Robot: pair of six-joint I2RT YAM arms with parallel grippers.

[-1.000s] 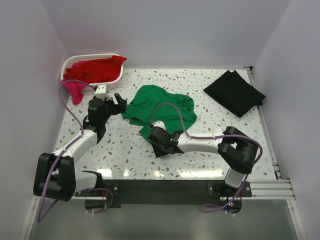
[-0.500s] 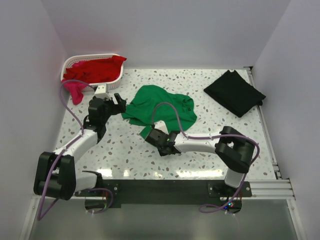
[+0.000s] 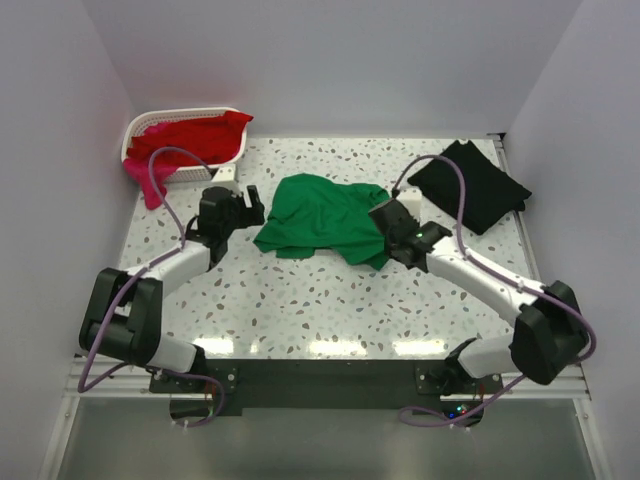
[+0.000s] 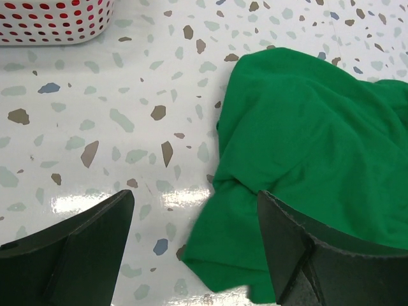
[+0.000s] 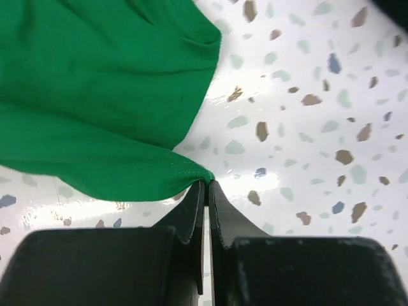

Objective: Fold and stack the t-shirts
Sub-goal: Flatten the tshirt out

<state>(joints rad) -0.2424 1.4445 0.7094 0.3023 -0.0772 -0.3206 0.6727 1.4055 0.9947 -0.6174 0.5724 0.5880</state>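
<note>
At the far left corner of the speckled table (image 3: 300, 300) sits a white lattice basket (image 3: 215, 170) with a red t-shirt (image 3: 190, 140) heaped inside, and a magenta-pink t-shirt (image 3: 150, 182) hangs over its left rim onto the table

To the right of the basket, the left fingers (image 3: 252, 205) are spread wide and hold nothing. They point at the left edge of the green t-shirt (image 3: 320, 215). In the left wrist view a rumpled corner of that cloth lies between the two fingers, and whether either one touches it cannot be told

The green t-shirt lies crumpled in the middle of the table, flattened in part, with folds running across it

At its right side, the right fingers (image 5: 199, 207) are clenched tight on the shirt's hem. The right wrist view shows the seamed edge pinched between their tips and the fabric drawn out from there in a taut fold above the table surface

Further right, near the far right corner, the black t-shirt (image 3: 468, 185) lies folded into a rough rectangle set at an angle, well apart from the green one
</note>
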